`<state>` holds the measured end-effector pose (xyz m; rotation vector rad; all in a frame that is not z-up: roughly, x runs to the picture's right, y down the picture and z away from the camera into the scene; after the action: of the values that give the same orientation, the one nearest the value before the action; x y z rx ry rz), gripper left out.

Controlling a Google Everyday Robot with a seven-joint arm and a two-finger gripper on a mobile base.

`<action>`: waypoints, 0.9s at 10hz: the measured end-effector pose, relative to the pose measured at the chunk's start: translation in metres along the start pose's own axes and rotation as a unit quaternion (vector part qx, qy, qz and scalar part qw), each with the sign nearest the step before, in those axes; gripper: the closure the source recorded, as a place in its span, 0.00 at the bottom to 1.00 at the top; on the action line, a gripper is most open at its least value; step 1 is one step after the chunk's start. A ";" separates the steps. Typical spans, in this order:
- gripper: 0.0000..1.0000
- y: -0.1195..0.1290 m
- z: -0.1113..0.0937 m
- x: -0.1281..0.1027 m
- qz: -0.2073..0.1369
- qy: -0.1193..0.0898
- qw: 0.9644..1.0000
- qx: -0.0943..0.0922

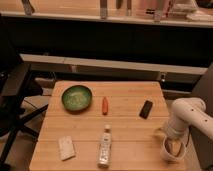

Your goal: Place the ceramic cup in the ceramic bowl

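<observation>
The ceramic cup [171, 148] is white with a tan inside and stands at the table's front right corner. The gripper [170, 137] is at the end of the white arm, directly over the cup and down at its rim. The arm hides part of the cup. The ceramic bowl [76, 97] is wide and green inside and sits at the back left of the wooden table [125, 125], far from the gripper.
An orange carrot-like item [105, 105] lies right of the bowl. A black flat object [146, 109] lies at the right. A clear bottle with a white label [104, 146] lies at the front middle. A pale packet [66, 147] lies at the front left.
</observation>
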<state>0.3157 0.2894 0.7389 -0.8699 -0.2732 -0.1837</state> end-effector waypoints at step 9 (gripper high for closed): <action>0.54 -0.002 0.002 -0.003 -0.007 0.004 1.000 -0.001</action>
<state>0.3124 0.2897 0.7401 -0.8689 -0.2715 -0.2003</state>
